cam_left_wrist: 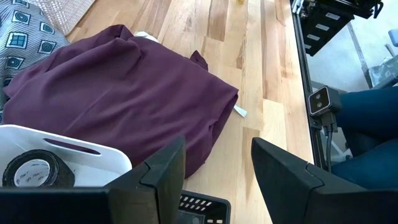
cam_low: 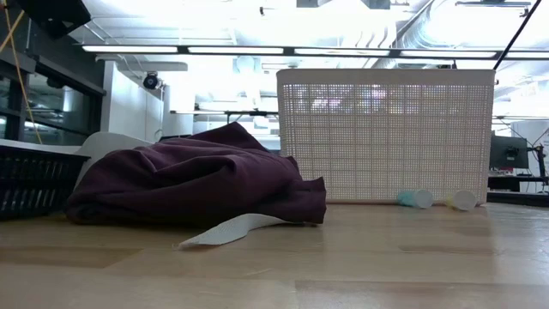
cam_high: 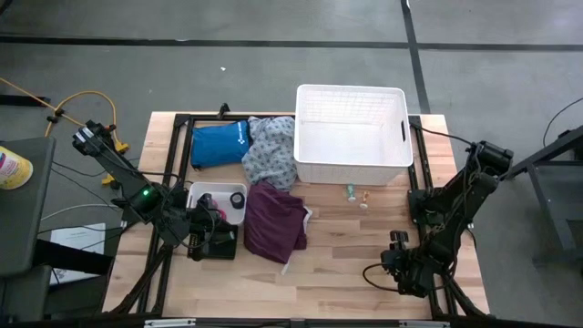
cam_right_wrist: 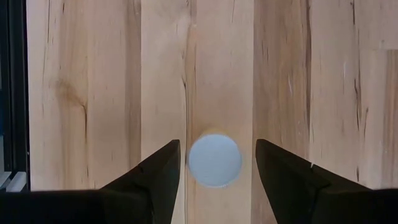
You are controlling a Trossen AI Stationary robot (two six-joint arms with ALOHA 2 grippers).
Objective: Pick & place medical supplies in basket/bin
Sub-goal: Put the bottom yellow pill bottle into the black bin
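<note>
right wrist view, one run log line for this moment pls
right gripper: jaws open, nothing held | below: white round piece on table | left gripper: open over tray

High view: overhead, facing straight down, far enough to take in the whole counter [cam_high: 364,246] and both arms.
Low view: at counter-top height, facing level across it, close to the maroon garment [cam_low: 197,180] with the white basket [cam_low: 386,137] behind; both also appear from above.
Left wrist view: angled down, near the same garment.
Right wrist view: straight down, close over bare counter boards and a white round piece [cam_right_wrist: 214,160].
</note>
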